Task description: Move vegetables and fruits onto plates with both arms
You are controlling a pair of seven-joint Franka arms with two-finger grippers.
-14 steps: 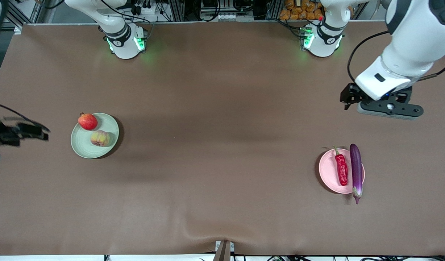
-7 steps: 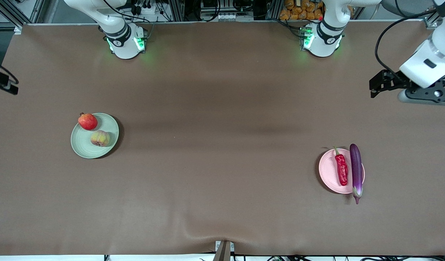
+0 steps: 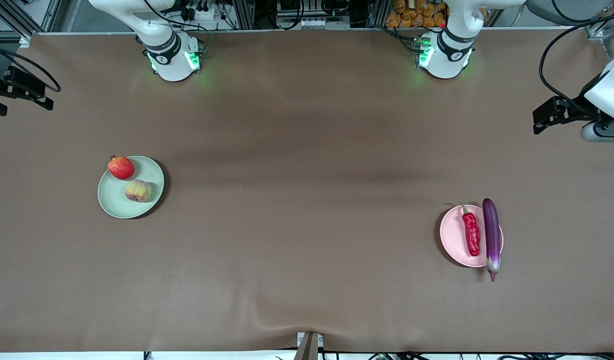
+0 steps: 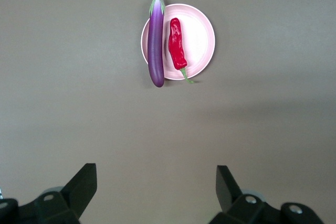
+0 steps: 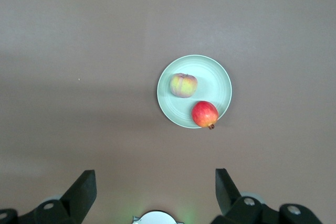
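Observation:
The red-orange fruit [image 3: 121, 167] and the peach [image 3: 137, 190] sit on the pale green plate [image 3: 114, 197] toward the right arm's end. The red chili [image 3: 471, 233] lies on the pink plate [image 3: 453, 235]. The purple eggplant [image 3: 491, 237] lies along that plate's rim, its stem end overhanging. My left gripper [image 3: 547, 115] is open and empty, high over the table's edge at the left arm's end. My right gripper [image 3: 24, 85] is open and empty, high over the right arm's end edge. The left wrist view shows the eggplant [image 4: 155, 45], chili [image 4: 177, 50] and pink plate [image 4: 202, 40] well below. The right wrist view shows the green plate [image 5: 215, 85] with both fruits.
The brown table mat [image 3: 307, 175] covers the table. The two arm bases [image 3: 174, 57] [image 3: 444, 55] stand along the edge farthest from the front camera. The right arm's base [image 5: 156, 217] shows in the right wrist view.
Both grippers have drawn away from their plates toward the table's ends and toward the bases. The fruits, vegetables and plates have not moved.

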